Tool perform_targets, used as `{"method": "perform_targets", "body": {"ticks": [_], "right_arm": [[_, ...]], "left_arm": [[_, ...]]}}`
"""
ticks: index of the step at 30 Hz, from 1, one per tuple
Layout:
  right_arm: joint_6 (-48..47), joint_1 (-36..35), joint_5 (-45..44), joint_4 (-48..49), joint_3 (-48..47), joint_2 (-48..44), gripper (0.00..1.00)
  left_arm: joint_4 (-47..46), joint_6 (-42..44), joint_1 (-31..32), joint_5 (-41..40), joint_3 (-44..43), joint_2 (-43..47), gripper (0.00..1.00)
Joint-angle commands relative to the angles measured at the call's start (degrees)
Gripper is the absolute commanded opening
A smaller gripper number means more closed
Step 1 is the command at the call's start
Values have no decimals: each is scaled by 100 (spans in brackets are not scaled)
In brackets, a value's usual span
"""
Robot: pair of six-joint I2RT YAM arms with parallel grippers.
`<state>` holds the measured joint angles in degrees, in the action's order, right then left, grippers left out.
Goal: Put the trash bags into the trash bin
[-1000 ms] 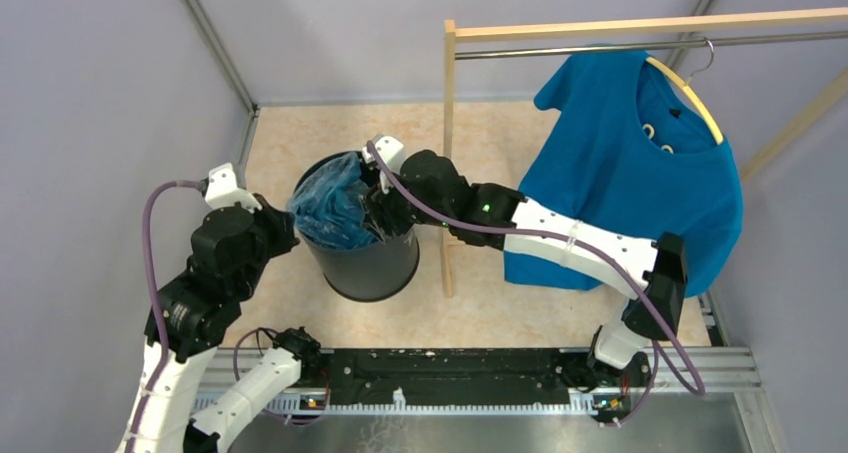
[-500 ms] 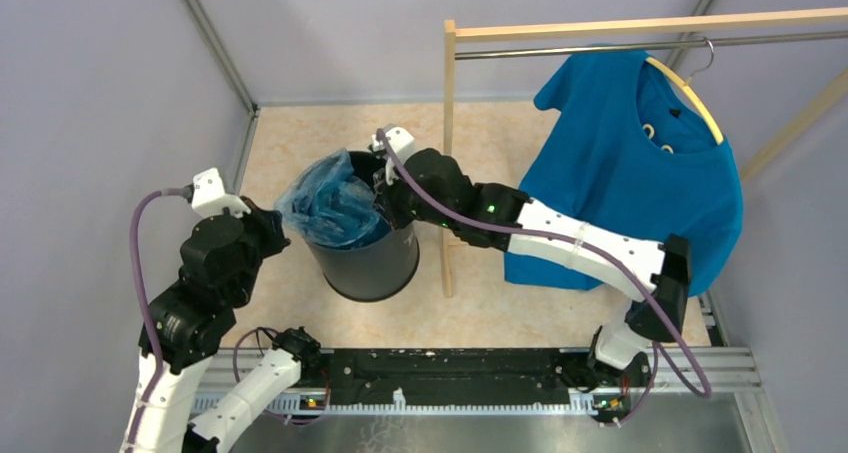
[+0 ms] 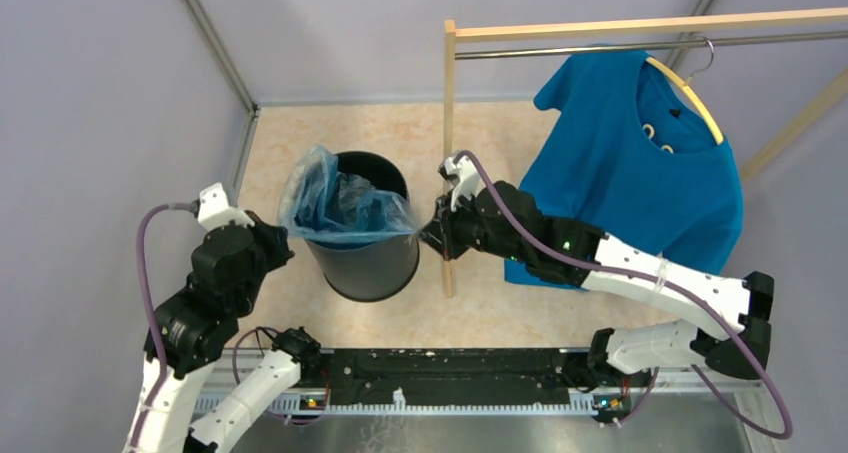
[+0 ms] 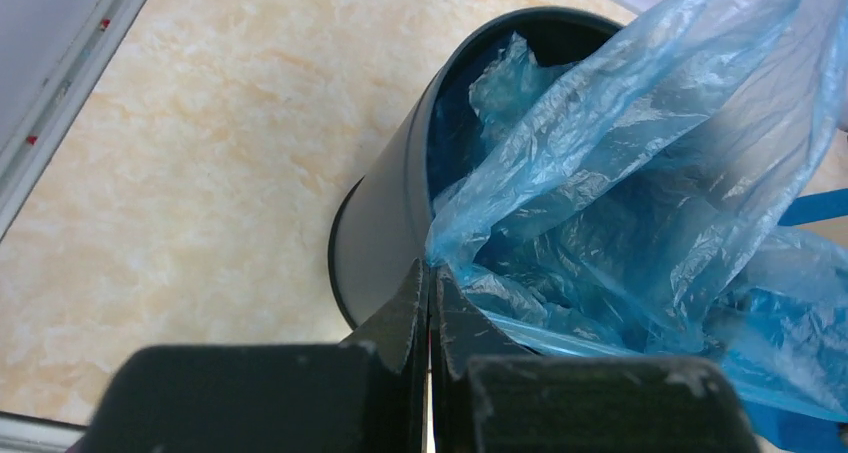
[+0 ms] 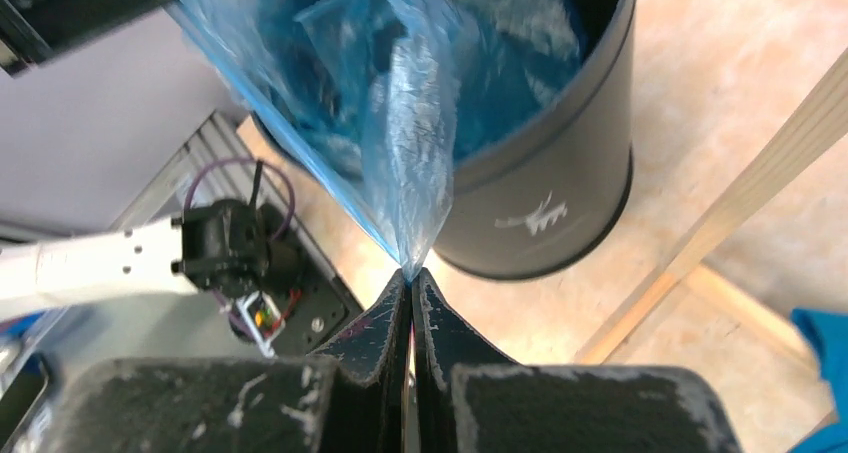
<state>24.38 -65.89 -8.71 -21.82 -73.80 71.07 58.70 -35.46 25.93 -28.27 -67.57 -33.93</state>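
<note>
How deep the one light-blue trash bag (image 3: 340, 208) reaches is hidden: its crinkled film fills the mouth of the single black trash bin (image 3: 372, 268). The bag is stretched between two arms. The left pincer (image 4: 428, 271) is clamped on its left edge, and the right pincer (image 5: 408, 273) pinches a corner drawn past the right rim. One blue T-shirt (image 3: 640, 183) hangs on a wooden rack (image 3: 448, 103). The worktop (image 3: 290, 138) is beige and marbled, the walls (image 3: 100, 123) pale lilac.

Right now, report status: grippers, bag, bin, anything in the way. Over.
Left gripper shut on trash bag edge, right gripper shut on opposite edge. Bag stretched across trash bin mouth, partly inside. Wooden rack post close beside right gripper.
</note>
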Motion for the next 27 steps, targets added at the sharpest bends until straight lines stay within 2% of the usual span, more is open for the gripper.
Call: {"method": "perform_targets", "body": {"ticks": [1, 4, 7, 11, 15, 20, 22, 27], "right_arm": [[482, -47, 642, 796, 846, -466, 0], [480, -47, 848, 1455, 1474, -616, 0], [469, -47, 675, 2218, 2196, -751, 0], [326, -47, 254, 2468, 2379, -564, 0], [70, -43, -337, 2842, 2547, -341, 0], [-520, 10, -1004, 3553, 2771, -1, 0], [-502, 175, -1089, 3459, 2700, 191, 0], [-756, 340, -1005, 2687, 2342, 348, 15]], "left_arm": [[417, -509, -9, 25, 367, 369, 0], [470, -972, -10, 136, 750, 620, 0], [369, -1454, -10, 261, 1205, 896, 0], [341, -1938, -9, 354, 1776, 1245, 0], [-99, -1903, -9, 506, 2166, 1413, 0], [-529, -1736, -10, 607, 2302, 1110, 0], [-681, -1680, -12, 616, 2310, 1001, 0], [-853, -1728, -11, 314, 2470, 948, 0]]}}
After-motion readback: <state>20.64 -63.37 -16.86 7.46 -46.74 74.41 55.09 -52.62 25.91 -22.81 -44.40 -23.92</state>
